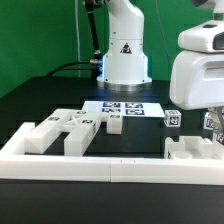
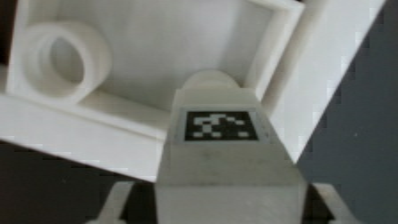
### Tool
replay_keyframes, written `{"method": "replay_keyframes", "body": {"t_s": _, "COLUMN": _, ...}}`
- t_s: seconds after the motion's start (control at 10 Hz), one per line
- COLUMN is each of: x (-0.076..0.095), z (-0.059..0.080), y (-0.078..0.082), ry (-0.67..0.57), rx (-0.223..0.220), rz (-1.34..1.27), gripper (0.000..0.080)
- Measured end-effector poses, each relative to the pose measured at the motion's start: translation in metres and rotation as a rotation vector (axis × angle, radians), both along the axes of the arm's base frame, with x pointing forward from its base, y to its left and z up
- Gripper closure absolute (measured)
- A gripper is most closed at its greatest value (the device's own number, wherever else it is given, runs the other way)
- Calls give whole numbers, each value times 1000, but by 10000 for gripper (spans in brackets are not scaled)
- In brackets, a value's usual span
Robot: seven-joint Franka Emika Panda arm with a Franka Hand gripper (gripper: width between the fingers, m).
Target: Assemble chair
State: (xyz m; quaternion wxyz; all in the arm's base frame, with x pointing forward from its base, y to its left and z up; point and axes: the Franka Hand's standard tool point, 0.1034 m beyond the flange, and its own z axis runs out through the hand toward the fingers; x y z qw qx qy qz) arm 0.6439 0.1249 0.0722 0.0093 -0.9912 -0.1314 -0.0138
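In the wrist view a long white chair piece (image 2: 222, 170) with a black-and-white tag (image 2: 222, 125) on its upper face fills the space between my fingers. My gripper (image 2: 222, 206) is shut on it, one finger (image 2: 132, 200) on each side. Beyond it lies a white framed chair piece (image 2: 160, 100) with a round ring (image 2: 63, 60) in it. In the exterior view my gripper (image 1: 212, 124) hangs low at the exterior view's right, over a white blocky chair piece (image 1: 190, 150). More chair pieces (image 1: 85, 126) lie at the exterior view's left.
The marker board (image 1: 125, 108) lies flat in front of the robot base (image 1: 123, 55). A small tagged white cube (image 1: 172, 117) stands just beside the board. A long low white border rail (image 1: 60, 166) runs along the front of the black table.
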Motion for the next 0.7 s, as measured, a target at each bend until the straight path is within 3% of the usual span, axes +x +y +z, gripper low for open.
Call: {"method": "replay_keyframes", "body": {"t_s": 0.7, "x": 2, "z": -1, "y": -1, "ry": 4, "rx": 24, "rz": -487, "gripper": 509}}
